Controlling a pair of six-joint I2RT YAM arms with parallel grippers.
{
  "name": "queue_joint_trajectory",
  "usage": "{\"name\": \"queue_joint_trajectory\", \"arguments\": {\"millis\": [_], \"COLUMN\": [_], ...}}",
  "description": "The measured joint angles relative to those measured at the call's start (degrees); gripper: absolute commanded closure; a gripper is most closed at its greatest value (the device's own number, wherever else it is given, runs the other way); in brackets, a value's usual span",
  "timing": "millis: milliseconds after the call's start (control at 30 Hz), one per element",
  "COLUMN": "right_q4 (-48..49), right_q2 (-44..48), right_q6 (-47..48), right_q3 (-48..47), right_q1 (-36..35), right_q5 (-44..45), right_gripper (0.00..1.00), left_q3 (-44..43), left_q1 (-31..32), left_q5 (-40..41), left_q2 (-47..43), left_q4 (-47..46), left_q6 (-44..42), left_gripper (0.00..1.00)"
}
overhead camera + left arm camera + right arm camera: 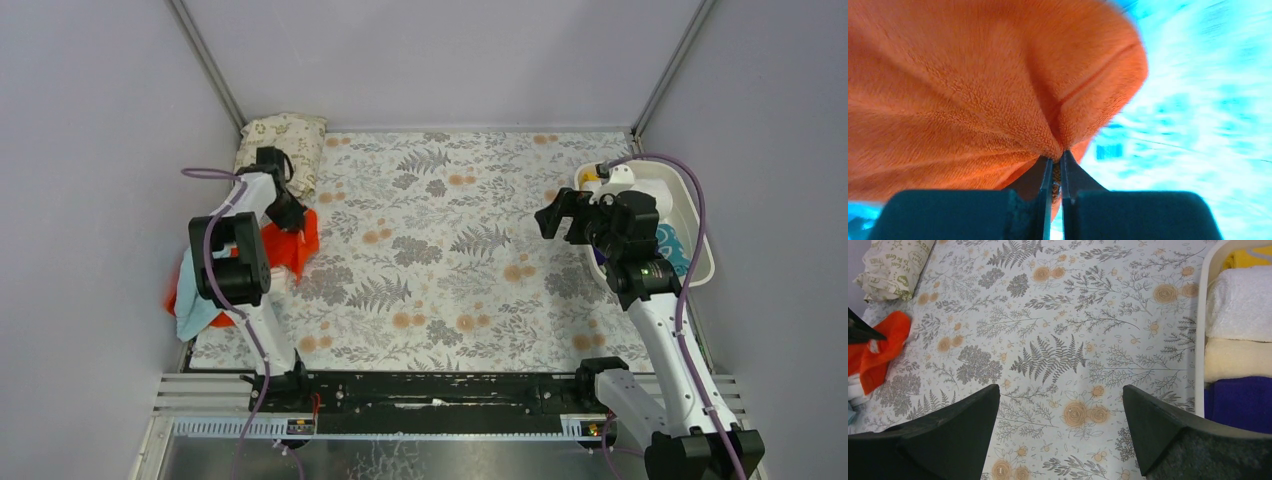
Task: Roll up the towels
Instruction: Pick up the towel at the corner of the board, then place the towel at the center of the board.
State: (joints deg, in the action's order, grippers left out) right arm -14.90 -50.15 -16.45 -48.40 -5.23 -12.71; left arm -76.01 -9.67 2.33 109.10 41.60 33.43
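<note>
Because the orange-red towel [973,90] is already pinched in the left end effector [1057,157], the relation that matters is between that pinch point and the open middle of the floral mat [450,250]. The wrist view shows the two fingers pressed together on a gathered peak of the pile, with folds fanning away from the tips. From above, the left end effector [290,215] sits at the mat's far-left edge, just beside the leaf-printed cushion [285,140], and the free mat lies to its right.

The towel [300,250] is crumpled, not flat. Its bulk trails from the pinch back toward the near-left, partly behind the left arm, where it lies against a light blue towel [195,310] at the mat's edge. That gives only a loose diagonal long axis, from the pinch to the near-left. No straight hem shows to roll from, so I judge it has to be drawn rightward and spread first.

The right end effector [555,215] hangs over the mat's right side with its fingers wide apart and nothing between them. It is well apart from the orange-red towel, so the left arm is plainly the nearer. Just to its right is the white tub [1204,340], where a white towel [1240,305], a cream towel [1238,360] and a purple towel [1243,402] lie rolled side by side — their long axes running across the tub
</note>
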Motion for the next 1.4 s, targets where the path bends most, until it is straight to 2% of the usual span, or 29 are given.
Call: {"name": "queue_joint_trajectory", "arguments": {"millis": [100,300,367,433,533,667,833,900,1100,1167,1233,1333,1400], "right_q4": [-0.2,-1.4,-1.7,-2.1,-2.6,-2.6,-2.6,-2.6,-2.7,-2.9,-3.1,-3.5,-4.0], "right_q2": [0.0,0.0,0.0,0.0,0.0,0.1,0.1,0.1,0.3,0.3,0.4,0.7,0.8], "right_q6": [0.4,1.2,1.4,1.5,1.6,1.7,1.7,1.7,1.7,1.7,1.7,1.7,1.7], "right_q3": [0.0,-0.3,-0.4,-0.5,-0.5,-0.5,-0.5,-0.5,-0.5,-0.5,-0.5,-0.5,-0.5], "right_q1": [-0.5,-1.1,-1.2,-1.4,-1.5,-1.6,-1.8,-1.8,-1.8,-1.8,-1.8,-1.8,-1.8], "right_q5": [0.0,0.0,-0.1,-0.1,-0.2,-0.3,-0.3,-0.3,-0.4,-0.4,-0.3,-0.2,0.1], "right_gripper": [0.01,0.01,0.01,0.01,0.01,0.01,0.01,0.00,0.01,0.01,0.01,0.01,0.01], "left_q3": [-10.4,-42.5,-49.2,-52.0,-52.1,-52.0,-49.6,-46.5,-34.2,-29.9,-25.3,-20.3,-17.8], "left_q1": [-0.1,-0.1,-0.1,-0.1,-0.1,-0.1,1.2,5.2,26.5,32.6,38.1,45.2,49.6], "left_q5": [-0.7,1.4,2.5,3.0,3.7,3.8,-4.6,-6.6,-9.1,-9.0,-8.8,-7.7,-7.3], "left_q2": [-1.7,-8.6,-12.2,-16.6,-22.5,-25.2,-25.4,-25.8,-26.0,-25.9,-25.8,-24.3,-22.8], "left_q4": [4.4,7.1,6.5,5.3,3.5,1.7,-0.2,-1.1,-2.8,-4.4,-6.7,-9.2,-10.5], "left_q6": [0.0,-1.1,-1.7,-2.6,-4.1,-5.4,-5.2,-5.4,-6.5,-6.3,-5.5,-4.3,-3.6], "left_gripper": [1.00,1.00,1.00,0.99,0.96,0.97,0.95,0.93,0.88,0.79,0.66,0.40,0.30]}}
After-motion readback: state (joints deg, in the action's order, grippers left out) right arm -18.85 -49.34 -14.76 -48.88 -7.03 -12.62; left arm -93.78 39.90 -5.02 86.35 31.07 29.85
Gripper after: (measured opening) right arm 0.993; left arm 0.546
